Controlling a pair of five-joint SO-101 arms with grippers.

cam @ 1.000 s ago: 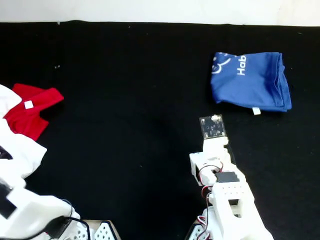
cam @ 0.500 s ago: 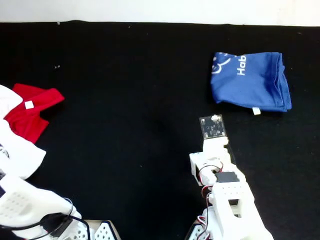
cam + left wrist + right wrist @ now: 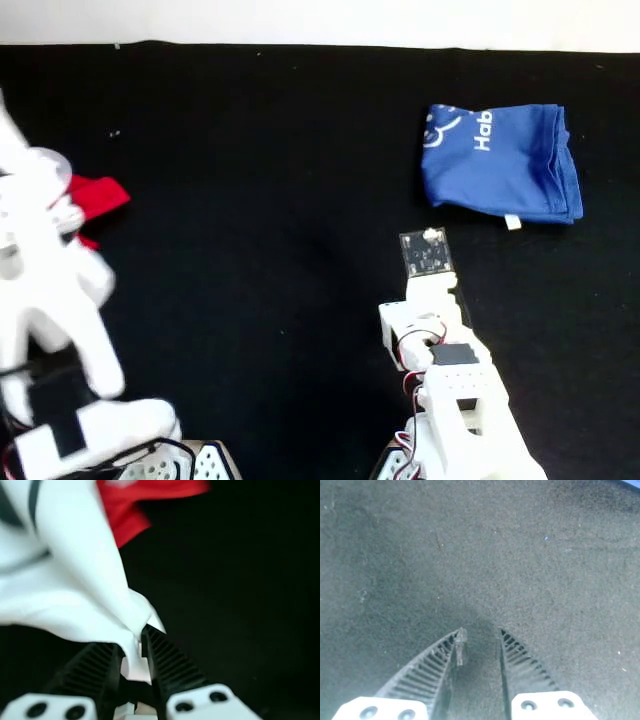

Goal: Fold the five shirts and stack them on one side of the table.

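Observation:
In the left wrist view my left gripper (image 3: 132, 647) is shut on a fold of the white shirt (image 3: 65, 580), which drapes away from the jaws. The red shirt (image 3: 145, 500) lies just beyond it on the black table. From above, the left arm (image 3: 50, 280) rises over the table's left side and hides most of the red shirt (image 3: 100, 195). A folded blue shirt (image 3: 500, 160) lies at the far right. My right gripper (image 3: 479, 645) rests open over bare black cloth, a short way in front of the blue shirt, its arm (image 3: 430, 300) at the near right.
The black tablecloth (image 3: 270, 200) covers the whole table, with a wide bare stretch between the two arms. A pale wall strip runs along the far edge (image 3: 320, 20). The arm bases stand at the near edge.
The left arm has swung up from the near-left corner and now stands over the white and red shirts. The right arm and blue shirt have not moved.

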